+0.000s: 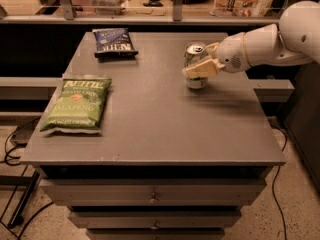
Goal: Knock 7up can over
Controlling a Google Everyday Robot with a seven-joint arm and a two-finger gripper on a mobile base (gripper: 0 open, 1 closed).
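One cylindrical metal 7up can (pixel 196 82) stands at two o'clock on the matte grey worktop (pixel 150 129). The smooth cream end effector (pixel 200 60) rests against its side; clenched or released, I cannot tell. A crinkly green chip bag (pixel 77 104) lies at nine o'clock.

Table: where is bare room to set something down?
Free: the middle, between the green bag and the can, and the table's front strip. Crowded: rear right, with the gripper at the can; the blue bag lies rear left.
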